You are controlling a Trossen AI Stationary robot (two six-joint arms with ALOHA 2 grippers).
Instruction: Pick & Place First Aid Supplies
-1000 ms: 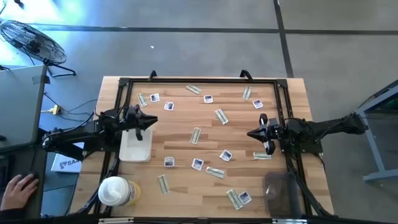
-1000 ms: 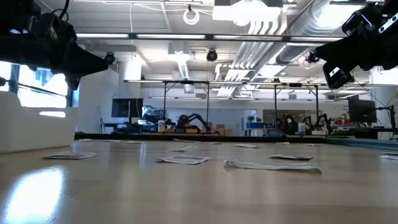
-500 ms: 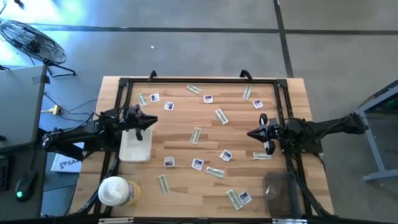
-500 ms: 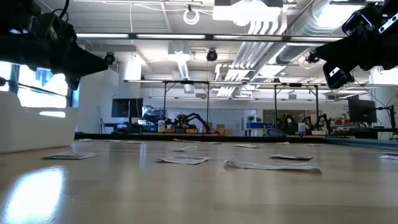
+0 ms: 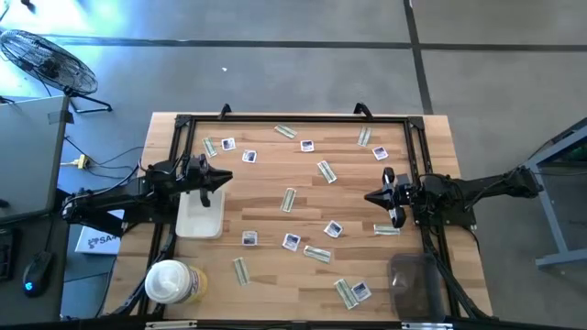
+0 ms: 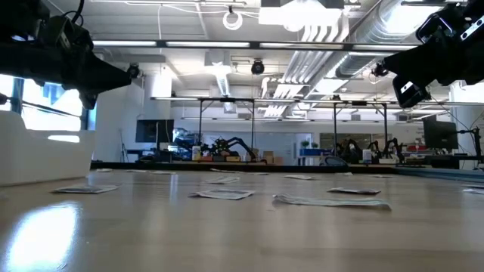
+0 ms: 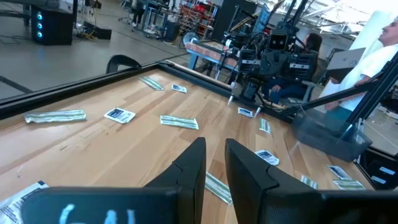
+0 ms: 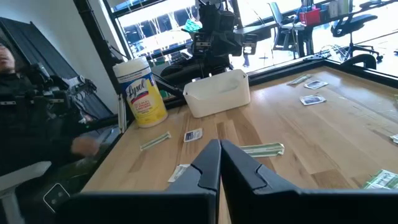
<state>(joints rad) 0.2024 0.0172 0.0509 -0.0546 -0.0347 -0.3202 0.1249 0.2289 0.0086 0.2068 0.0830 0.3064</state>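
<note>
Packets [image 5: 291, 242] scattered flat across the table, light, thin, slippery, best pinched by an edge; left tool [image 5: 223, 177] over the tray [image 5: 201, 220], fingers slightly apart, empty; right tool [image 5: 371, 197] closed, empty, near right edge.

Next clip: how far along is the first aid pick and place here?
Nothing looks done: the white tray appears empty. Nothing is in hand: the left gripper hangs above the tray's far end, slightly parted, and the right gripper is shut on nothing. Left: every packet, such as the square packet and strip, lies on the table.
</note>
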